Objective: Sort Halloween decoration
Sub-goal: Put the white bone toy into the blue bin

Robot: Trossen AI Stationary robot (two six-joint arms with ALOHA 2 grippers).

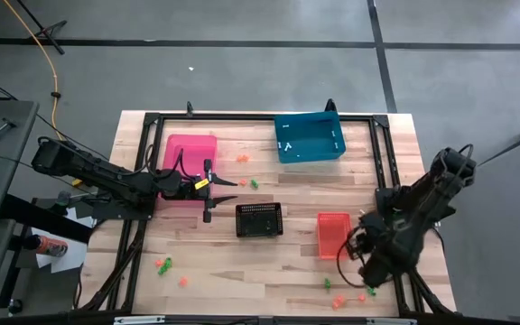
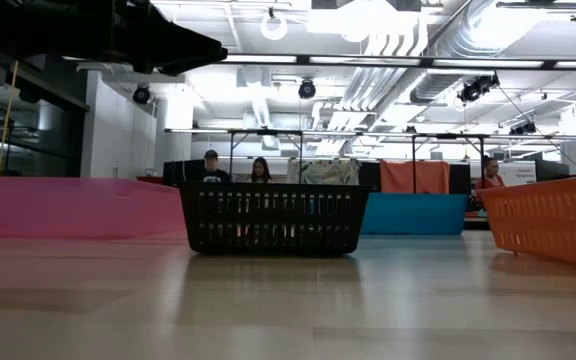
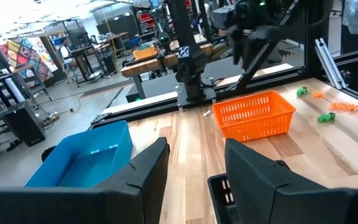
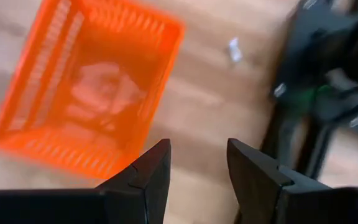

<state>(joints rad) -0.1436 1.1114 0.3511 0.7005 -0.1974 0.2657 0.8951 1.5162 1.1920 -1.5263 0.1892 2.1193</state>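
Both pincers (image 3: 194,171) (image 4: 197,177) parted, empty

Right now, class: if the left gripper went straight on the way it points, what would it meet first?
The left gripper, open and empty, points across the table's middle. The black basket sits just beside and below that line. Likely the way stays free until the right arm's side, though height is unclear.

Grey floor (image 1: 242,72) crossed by dark lines surrounds my wooden table (image 1: 242,262). Far behind, white ducts (image 2: 438,40) and strip lights (image 2: 368,64) run under the ceiling; people (image 2: 211,165) sit at desks there.
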